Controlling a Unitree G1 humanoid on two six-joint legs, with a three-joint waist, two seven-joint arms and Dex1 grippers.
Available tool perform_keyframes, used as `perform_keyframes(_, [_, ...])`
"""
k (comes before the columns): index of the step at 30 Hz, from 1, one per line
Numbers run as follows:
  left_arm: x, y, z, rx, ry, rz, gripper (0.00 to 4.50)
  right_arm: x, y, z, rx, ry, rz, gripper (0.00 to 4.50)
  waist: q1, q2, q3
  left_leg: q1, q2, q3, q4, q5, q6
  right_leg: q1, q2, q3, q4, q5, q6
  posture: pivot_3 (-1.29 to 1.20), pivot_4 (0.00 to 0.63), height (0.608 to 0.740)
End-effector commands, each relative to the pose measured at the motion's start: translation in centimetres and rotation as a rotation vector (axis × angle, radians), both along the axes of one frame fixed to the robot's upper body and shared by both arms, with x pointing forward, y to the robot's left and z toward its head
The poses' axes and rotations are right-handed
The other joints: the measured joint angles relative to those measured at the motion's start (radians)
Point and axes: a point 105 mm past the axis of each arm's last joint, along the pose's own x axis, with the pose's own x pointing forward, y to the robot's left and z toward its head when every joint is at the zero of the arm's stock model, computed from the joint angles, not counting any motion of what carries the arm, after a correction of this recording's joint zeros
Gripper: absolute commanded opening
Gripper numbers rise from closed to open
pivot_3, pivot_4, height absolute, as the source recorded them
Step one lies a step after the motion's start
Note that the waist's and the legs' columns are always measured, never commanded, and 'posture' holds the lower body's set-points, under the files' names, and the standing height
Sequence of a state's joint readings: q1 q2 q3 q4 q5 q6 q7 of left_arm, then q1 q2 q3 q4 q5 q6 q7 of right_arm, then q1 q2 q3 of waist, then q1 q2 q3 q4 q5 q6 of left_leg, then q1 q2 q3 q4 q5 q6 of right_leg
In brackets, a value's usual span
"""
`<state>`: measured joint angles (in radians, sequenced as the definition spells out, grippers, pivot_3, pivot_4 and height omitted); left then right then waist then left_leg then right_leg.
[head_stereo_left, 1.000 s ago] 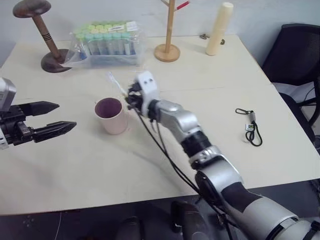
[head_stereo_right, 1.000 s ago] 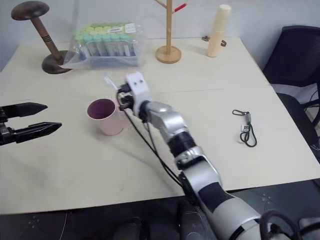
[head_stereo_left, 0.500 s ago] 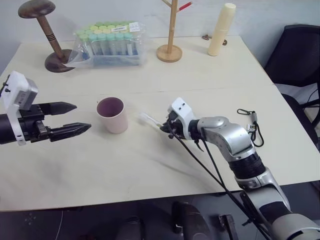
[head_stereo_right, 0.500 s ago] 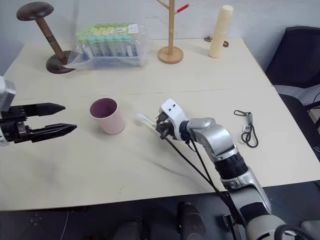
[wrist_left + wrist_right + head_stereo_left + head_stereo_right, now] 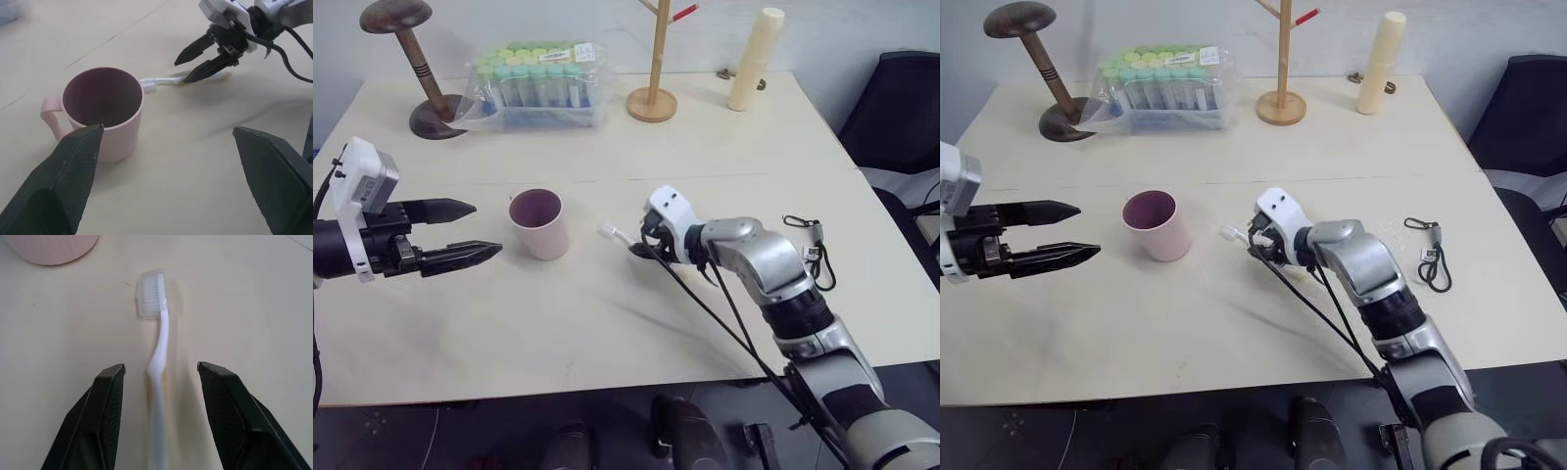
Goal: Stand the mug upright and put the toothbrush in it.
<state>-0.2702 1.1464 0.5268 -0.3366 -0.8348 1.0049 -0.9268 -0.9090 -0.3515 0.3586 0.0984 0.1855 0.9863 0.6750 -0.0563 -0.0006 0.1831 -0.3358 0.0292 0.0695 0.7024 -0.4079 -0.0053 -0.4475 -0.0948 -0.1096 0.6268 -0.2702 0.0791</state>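
Note:
The pale pink mug (image 5: 538, 223) stands upright on the cream table, its dark inside facing up and its handle (image 5: 49, 115) on the side away from the toothbrush. The white toothbrush (image 5: 159, 347) lies flat on the table just right of the mug, with its bristled head (image 5: 607, 231) pointing toward the mug. My right gripper (image 5: 636, 245) is low over the handle end, open, its fingers (image 5: 110, 401) on either side of the brush and not touching it. Left of the mug, my left gripper (image 5: 487, 229) hovers open and empty, pointing at the mug.
Along the far edge stand a wooden hat stand (image 5: 411, 59), a bagged rack of tubes (image 5: 538, 83), a wooden branch stand (image 5: 653, 98) and a tall cream cylinder (image 5: 751, 59). A black looped cord with clip (image 5: 808, 250) lies at the right. A dark chair (image 5: 901, 108) stands beyond the table's right edge.
My right gripper carried the toothbrush from beside the mug to the right and down, then opened. The brush now lies on the table between its fingers.

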Motion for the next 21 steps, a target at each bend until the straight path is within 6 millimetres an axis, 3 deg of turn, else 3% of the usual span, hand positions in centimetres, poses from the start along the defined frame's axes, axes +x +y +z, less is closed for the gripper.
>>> perform_keyframes(1, [-0.1,-0.4,0.8,0.006,-0.032,-0.023,4.49,0.0,1.0,-0.1,-0.04,0.059,0.043,2.45,-0.001,0.0,0.0,0.0,0.0,0.0,0.0,0.0,0.0,0.0,0.0,0.0,0.0,0.0,0.0,0.0,0.15,0.74])
perform_keyframes(13, [0.1,-0.5,0.5,-0.007,-0.037,-0.02,4.49,0.2,0.1,-1.4,-0.196,0.178,0.091,2.45,0.0,0.0,0.0,0.0,0.0,-0.001,0.0,0.0,0.0,0.0,0.0,-0.001,0.0,0.0,0.0,0.0,0.15,0.74])
perform_keyframes(16, [0.2,-0.5,0.4,-0.011,-0.039,-0.019,4.49,0.4,0.6,-1.2,-0.198,0.165,0.103,1.83,0.0,0.0,0.0,0.0,0.0,-0.001,0.001,0.0,0.0,0.0,-0.001,-0.001,0.0,0.0,0.0,0.0,0.15,0.74])
perform_keyframes(21, [0.1,-0.5,0.3,-0.01,-0.038,-0.023,4.49,0.7,0.7,-1.0,-0.192,0.155,0.093,0.29,-0.001,0.0,0.0,0.0,0.0,-0.001,0.001,0.0,0.0,0.0,0.0,-0.001,0.0,0.0,0.0,0.0,0.15,0.74])
